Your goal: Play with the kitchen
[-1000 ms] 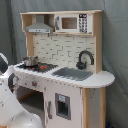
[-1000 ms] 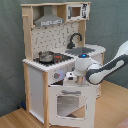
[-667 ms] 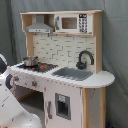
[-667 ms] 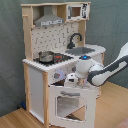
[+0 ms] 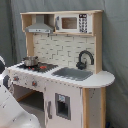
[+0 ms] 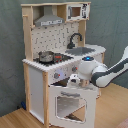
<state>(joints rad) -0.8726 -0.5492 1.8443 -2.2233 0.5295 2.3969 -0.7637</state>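
So here's my spot at the kitchen (image 6: 60,65) right now. It stands on a wood floor (image 6: 112,107) in front of a grey curtain (image 5: 115,45).

The two cameras give me pretty different stories. In the second exterior view my arm (image 6: 107,72) reaches in from the second exterior view's right, and my gripper (image 6: 75,80) sits right at the top edge of the oven door (image 6: 69,102), just under the knobs (image 6: 57,75). That door is swung down and open, its window facing out. I honestly can't tell how my gripper's fingers stand, the oven door hides them.

The first exterior view shows none of that contact. There, only a white chunk of my arm (image 5: 12,107) fills the corner below the kitchen on the first exterior view's left, blocking the oven. What it does show better is the cabinet door (image 5: 62,105) under the sink (image 5: 74,73), closed, with a dark panel on it.

Both exterior views have the pot (image 5: 30,61) on the stove, beside the sink, and the black faucet (image 5: 85,59) behind the sink. Hood (image 5: 40,26) and microwave (image 5: 72,22) sit up top above the tiled back wall.
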